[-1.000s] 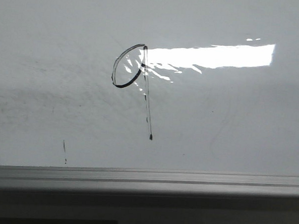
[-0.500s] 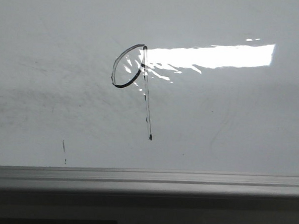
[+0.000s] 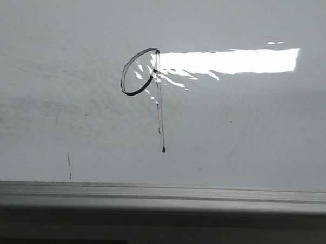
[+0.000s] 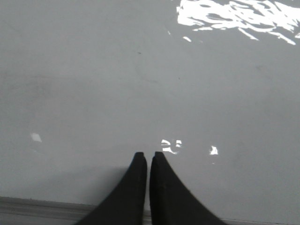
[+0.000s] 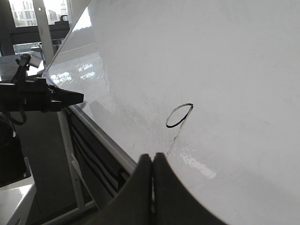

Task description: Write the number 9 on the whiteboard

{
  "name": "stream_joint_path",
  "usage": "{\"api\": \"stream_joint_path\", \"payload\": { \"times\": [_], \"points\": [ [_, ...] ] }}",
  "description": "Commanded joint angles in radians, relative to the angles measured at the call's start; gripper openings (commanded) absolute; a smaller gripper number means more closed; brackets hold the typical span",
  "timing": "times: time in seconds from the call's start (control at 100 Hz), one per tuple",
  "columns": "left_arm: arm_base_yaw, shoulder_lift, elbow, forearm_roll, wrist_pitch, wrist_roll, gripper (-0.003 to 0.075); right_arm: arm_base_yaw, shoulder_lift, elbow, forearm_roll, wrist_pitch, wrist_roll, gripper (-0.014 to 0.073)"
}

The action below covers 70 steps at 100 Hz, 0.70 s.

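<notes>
The whiteboard (image 3: 249, 136) fills the front view, glossy white with a bright glare patch. The number 9 (image 3: 161, 108) is drawn on it in thin black marker, an oval loop with a long slanted tail. It also shows in the right wrist view (image 5: 179, 116). My left gripper (image 4: 147, 154) is shut and empty, close over a bare part of the whiteboard (image 4: 140, 84) near its lower frame. My right gripper (image 5: 152, 155) is shut, with nothing visible between its fingers, in front of the whiteboard (image 5: 225, 61) off to the right of the 9. Neither gripper shows in the front view.
The grey aluminium frame (image 3: 160, 195) runs along the board's lower edge. Small stray black dashes (image 3: 69, 160) sit low on the left. In the right wrist view the left arm (image 5: 42, 96) reaches toward the board, beside stand legs (image 5: 70, 154) and a window (image 5: 28, 14).
The faint shadow on the board's left part has grown lighter. The figure has not changed.
</notes>
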Motion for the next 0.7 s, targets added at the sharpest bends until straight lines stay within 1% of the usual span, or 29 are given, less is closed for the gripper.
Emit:
{"api": "stream_joint_path", "payload": {
  "times": [0.0,0.26,0.38,0.45,0.52,0.62,0.69],
  "points": [
    [0.000,-0.029,0.041,-0.017,-0.039,0.000,-0.0020,0.000,0.006,-0.022,0.002,-0.076,-0.005,-0.0064],
    [0.000,-0.029,0.041,-0.017,-0.039,0.000,-0.0020,-0.002,0.006,-0.017,0.002,-0.080,-0.005,-0.0064],
    [0.000,-0.029,0.041,-0.017,-0.039,0.000,-0.0020,-0.040,0.006,0.045,-0.024,-0.139,-0.007,-0.0064],
    [0.000,-0.029,0.041,-0.017,-0.039,0.000,-0.0020,-0.100,0.006,0.097,-0.032,-0.192,-0.007,-0.0064],
    [0.000,-0.029,0.041,-0.017,-0.039,0.000,-0.0020,-0.185,0.006,0.148,-0.032,-0.276,-0.007,-0.0064],
    [0.000,-0.029,0.041,-0.017,-0.039,0.000,-0.0020,-0.344,0.006,0.220,-0.043,-0.418,-0.007,-0.0064],
    [0.000,-0.029,0.041,-0.017,-0.039,0.000,-0.0020,-0.464,0.006,0.261,-0.053,-0.489,-0.007,-0.0064]
  ]
}}
